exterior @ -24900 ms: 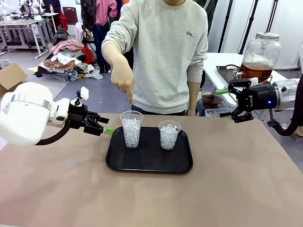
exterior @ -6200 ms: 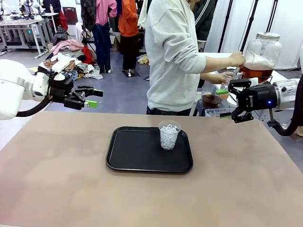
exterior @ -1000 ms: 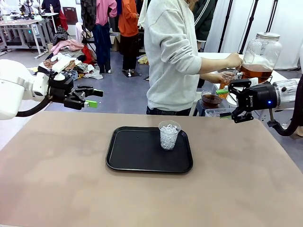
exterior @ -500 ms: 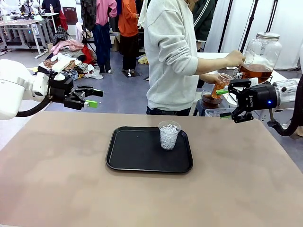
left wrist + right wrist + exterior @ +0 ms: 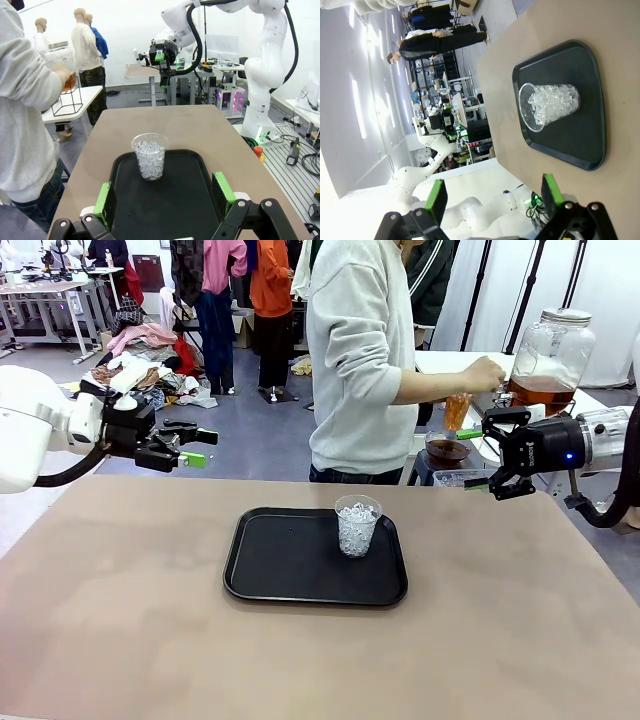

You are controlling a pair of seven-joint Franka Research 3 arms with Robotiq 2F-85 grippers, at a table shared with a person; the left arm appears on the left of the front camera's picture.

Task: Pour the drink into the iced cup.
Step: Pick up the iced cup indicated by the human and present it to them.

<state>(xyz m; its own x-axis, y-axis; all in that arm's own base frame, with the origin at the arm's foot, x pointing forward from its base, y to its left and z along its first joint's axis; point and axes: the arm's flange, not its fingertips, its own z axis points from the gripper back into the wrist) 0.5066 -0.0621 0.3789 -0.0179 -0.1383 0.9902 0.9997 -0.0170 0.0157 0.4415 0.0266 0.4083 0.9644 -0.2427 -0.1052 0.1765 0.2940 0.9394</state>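
The drink point(image 5: 540, 392) is amber liquid in the lower part of a large clear jar point(image 5: 551, 345) on a side table at the far right. The person holds a clear cup of amber liquid point(image 5: 456, 411) beside that jar. An iced cup point(image 5: 357, 525) stands upright on the black tray point(image 5: 275, 560) at mid-table. That iced cup point(image 5: 150, 156) sits beyond my left gripper point(image 5: 163, 192), whose jaws stand wide. My left gripper point(image 5: 198, 447) hovers open off the table's far left edge. My right gripper point(image 5: 472, 458) is open at the far right edge, and the iced cup point(image 5: 550, 105) lies ahead of it.
The person point(image 5: 365, 350) stands at the far edge, turned toward the side table. A small bowl of dark liquid point(image 5: 447, 449) sits below the held cup. The tray's left half is bare. Bare brown table surface point(image 5: 150, 620) spreads all around the tray.
Over the last second the person drew the amber-filled cup away from the jar and lifted it slightly leftward. My left arm had risen earlier, my right arm did not move, and both grippers stayed open.
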